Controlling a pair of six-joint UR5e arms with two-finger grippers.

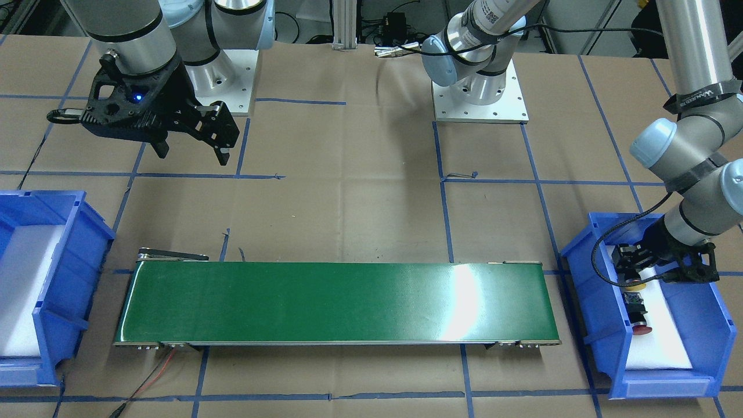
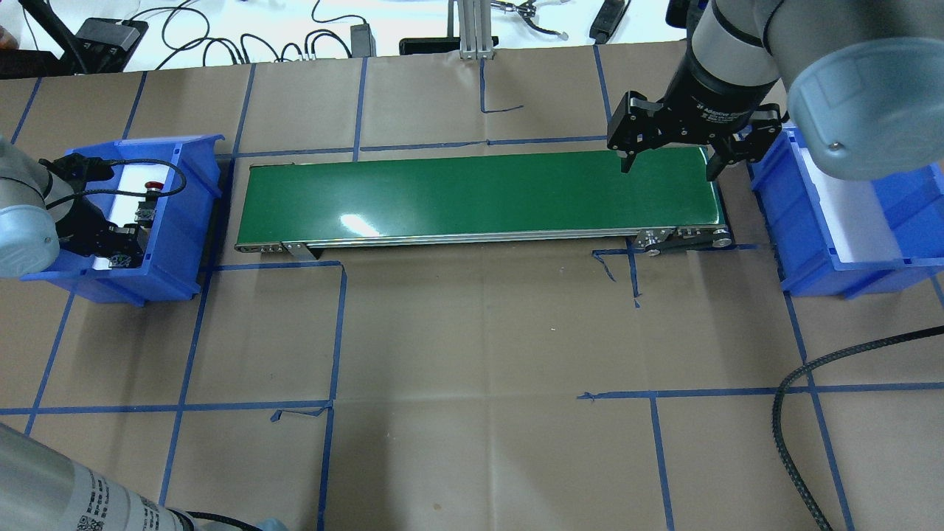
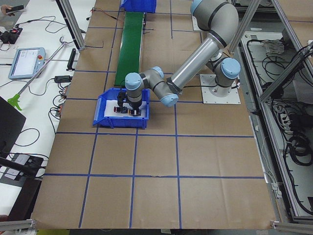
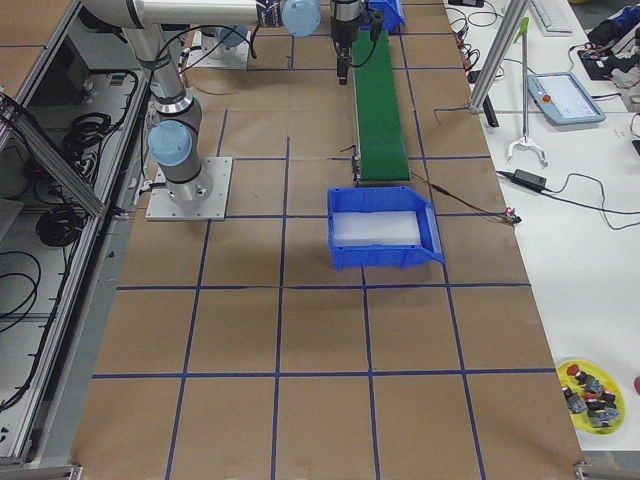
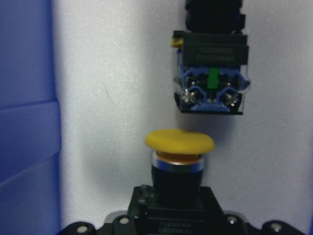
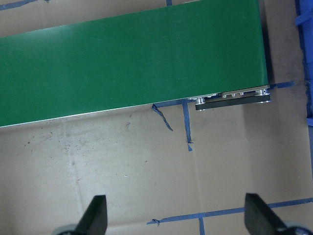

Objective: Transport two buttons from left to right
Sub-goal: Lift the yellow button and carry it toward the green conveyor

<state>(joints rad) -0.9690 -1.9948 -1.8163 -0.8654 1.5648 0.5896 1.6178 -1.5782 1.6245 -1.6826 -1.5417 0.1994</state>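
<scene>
Brown paper [image 2: 479,332] gridded with blue tape [image 2: 184,406] underlies the green conveyor [image 2: 479,195].

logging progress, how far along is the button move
Done: nothing; the belt and right bin hold no button. In hand: the left gripper appears shut on the yellow button inside the left bin. Left: both transfers; the red button lies untouched there, right gripper open over the paper beside the belt.

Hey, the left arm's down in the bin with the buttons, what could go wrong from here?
The red button lies close beside the yellow button, so the left claw might nudge or drag it. The grip on the yellow one isn't visible; it could slip while clearing the blue bin wall on the way to the belt.
</scene>
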